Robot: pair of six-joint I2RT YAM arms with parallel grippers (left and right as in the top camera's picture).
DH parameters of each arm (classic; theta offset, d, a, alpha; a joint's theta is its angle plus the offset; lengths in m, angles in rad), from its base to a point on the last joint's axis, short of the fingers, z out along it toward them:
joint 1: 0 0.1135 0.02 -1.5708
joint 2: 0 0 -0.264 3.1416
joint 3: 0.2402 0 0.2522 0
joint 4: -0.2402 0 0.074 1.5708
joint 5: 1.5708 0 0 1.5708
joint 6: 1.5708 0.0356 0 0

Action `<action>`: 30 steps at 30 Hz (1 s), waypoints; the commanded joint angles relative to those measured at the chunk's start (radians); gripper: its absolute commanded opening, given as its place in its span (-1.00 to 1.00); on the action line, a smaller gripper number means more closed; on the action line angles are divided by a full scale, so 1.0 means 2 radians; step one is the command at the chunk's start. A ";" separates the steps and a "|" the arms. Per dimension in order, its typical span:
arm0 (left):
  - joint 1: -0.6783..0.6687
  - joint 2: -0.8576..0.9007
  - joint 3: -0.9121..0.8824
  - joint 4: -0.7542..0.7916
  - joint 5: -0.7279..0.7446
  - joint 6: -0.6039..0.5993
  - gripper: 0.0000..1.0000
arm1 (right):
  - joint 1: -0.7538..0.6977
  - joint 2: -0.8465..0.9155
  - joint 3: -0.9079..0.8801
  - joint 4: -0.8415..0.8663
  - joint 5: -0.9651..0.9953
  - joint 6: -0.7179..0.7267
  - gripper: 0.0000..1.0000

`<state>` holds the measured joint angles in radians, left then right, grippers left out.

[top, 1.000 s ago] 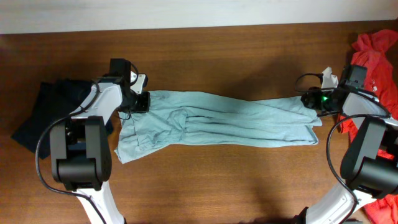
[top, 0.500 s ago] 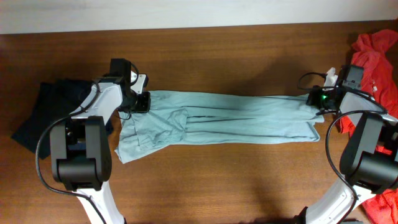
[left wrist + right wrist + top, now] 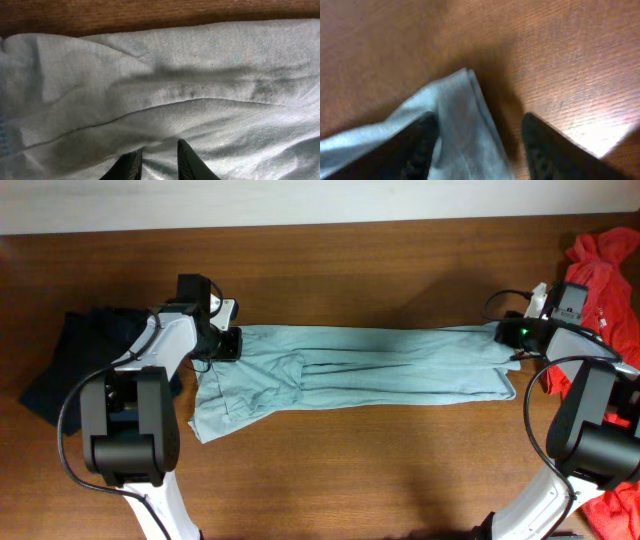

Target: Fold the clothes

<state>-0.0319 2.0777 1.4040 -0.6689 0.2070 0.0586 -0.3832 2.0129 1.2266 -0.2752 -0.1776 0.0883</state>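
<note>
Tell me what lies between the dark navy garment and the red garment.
In the overhead view, the pale blue T-shirt lies stretched out between them, with the left hand and the right hand at its ends.

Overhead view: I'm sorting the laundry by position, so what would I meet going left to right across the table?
In order: dark navy garment → left gripper → pale grey-blue T-shirt → right gripper → red-orange garment.
</note>
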 commanded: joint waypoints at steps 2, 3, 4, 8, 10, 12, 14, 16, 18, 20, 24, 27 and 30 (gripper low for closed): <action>0.004 0.026 0.010 -0.009 -0.020 0.010 -0.41 | -0.007 -0.039 0.004 -0.021 -0.028 0.002 0.23; 0.004 0.025 0.020 -0.018 -0.020 0.010 -0.40 | -0.010 -0.052 0.004 -0.031 -0.030 0.009 0.25; 0.004 0.024 0.031 -0.027 -0.020 0.010 -0.39 | -0.013 -0.062 0.004 -0.038 -0.031 0.013 0.28; 0.004 0.017 0.101 -0.088 -0.020 0.010 -0.34 | -0.039 -0.118 0.007 -0.092 -0.044 0.014 0.56; 0.004 0.013 0.146 -0.124 -0.020 0.010 -0.34 | -0.055 -0.133 0.007 -0.120 -0.057 0.017 0.66; 0.004 0.009 0.197 -0.162 -0.020 0.009 -0.31 | -0.074 -0.134 0.007 -0.148 -0.071 0.008 0.67; 0.004 0.004 0.247 -0.198 -0.020 0.009 -0.24 | -0.093 -0.124 0.007 -0.168 -0.088 -0.017 0.67; 0.004 -0.001 0.291 -0.228 -0.020 0.009 -0.14 | -0.110 -0.107 0.007 -0.173 -0.127 -0.042 0.68; 0.004 -0.006 0.331 -0.254 -0.020 0.009 -0.04 | -0.123 -0.089 0.007 -0.173 -0.167 -0.059 0.68; 0.004 -0.012 0.362 -0.275 -0.020 0.009 0.02 | -0.132 -0.071 0.007 -0.181 -0.174 -0.059 0.68; 0.004 -0.018 0.389 -0.291 -0.020 0.009 0.16 | -0.129 -0.045 0.007 -0.206 -0.207 -0.088 0.68; 0.004 -0.020 0.389 -0.293 -0.020 0.009 0.20 | -0.114 -0.034 0.007 -0.218 -0.212 -0.099 0.69; 0.004 -0.020 0.389 -0.295 -0.019 0.009 0.27 | -0.093 -0.027 0.007 -0.215 -0.212 -0.106 0.72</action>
<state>-0.0307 2.0533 2.1719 -1.2507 0.1680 0.0647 -0.6167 1.9430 1.2343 -0.7078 -0.5488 -0.0765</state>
